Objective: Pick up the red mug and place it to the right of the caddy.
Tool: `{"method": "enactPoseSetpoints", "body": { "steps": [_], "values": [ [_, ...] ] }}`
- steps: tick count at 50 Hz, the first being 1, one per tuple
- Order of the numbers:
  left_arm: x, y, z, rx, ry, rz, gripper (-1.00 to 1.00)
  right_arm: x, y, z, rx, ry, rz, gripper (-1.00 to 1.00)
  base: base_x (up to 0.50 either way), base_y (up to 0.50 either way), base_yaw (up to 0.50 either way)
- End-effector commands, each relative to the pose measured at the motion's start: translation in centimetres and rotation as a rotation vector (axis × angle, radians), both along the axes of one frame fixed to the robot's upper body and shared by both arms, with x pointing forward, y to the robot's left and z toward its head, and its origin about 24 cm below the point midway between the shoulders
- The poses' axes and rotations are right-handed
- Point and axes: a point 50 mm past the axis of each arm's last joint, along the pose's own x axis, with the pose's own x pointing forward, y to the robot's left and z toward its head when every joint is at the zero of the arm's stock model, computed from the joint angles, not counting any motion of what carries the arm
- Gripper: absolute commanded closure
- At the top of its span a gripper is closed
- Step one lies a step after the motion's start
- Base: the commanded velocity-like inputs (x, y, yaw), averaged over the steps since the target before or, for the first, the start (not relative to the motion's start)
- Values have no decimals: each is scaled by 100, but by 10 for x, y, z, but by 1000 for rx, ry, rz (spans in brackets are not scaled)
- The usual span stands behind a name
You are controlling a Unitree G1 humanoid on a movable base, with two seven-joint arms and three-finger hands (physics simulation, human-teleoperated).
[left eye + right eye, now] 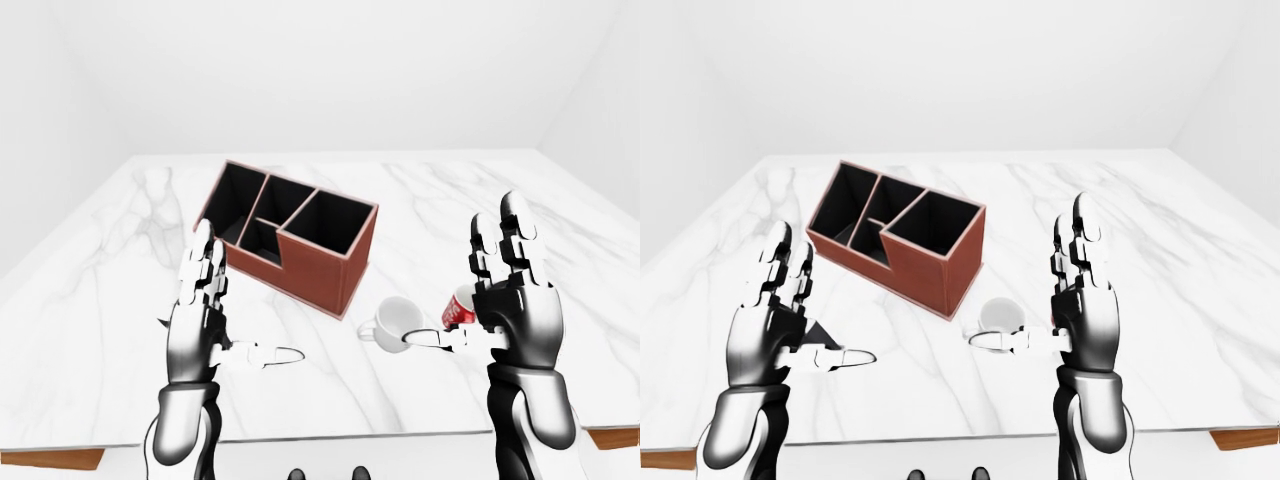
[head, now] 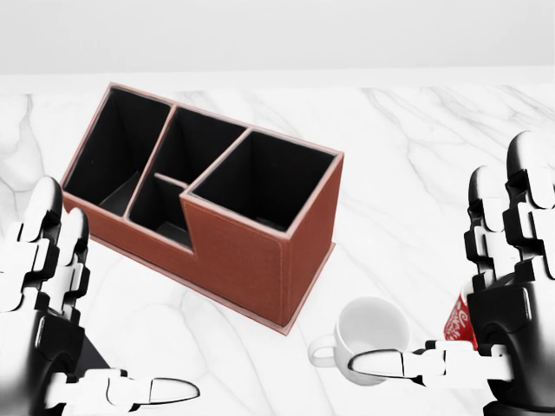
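Observation:
The red mug [image 1: 457, 309] stands on the white marble table [image 1: 450, 200], right of a white mug [image 1: 394, 320]; my right hand covers most of it. The brown caddy [image 2: 234, 247], with several black compartments, sits left of both mugs. My right hand [image 1: 470, 285] is raised and open just in front of the red mug, its thumb pointing left over the white mug. My left hand [image 1: 235, 310] is also open and empty, held up at the lower left of the caddy.
A small black box [image 1: 822, 334] lies on the table behind my left hand, mostly hidden. The table's near edge [image 1: 350, 437] runs along the bottom of the left-eye view. Bare marble stretches right of the mugs.

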Motion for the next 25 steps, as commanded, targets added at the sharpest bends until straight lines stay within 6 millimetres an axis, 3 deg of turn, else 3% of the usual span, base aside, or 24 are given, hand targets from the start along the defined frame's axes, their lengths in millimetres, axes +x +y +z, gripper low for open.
{"method": "enactPoseSetpoints", "body": {
  "steps": [1,25],
  "values": [
    [-1,0,3,-1,-12,0,-100,0,0,0,-2,1,0,-100,41,0,0],
    [-1,1,0,2,1,4,-100,2,2,-4,-10,19,2,-100,41,0,0]
  ]
}}
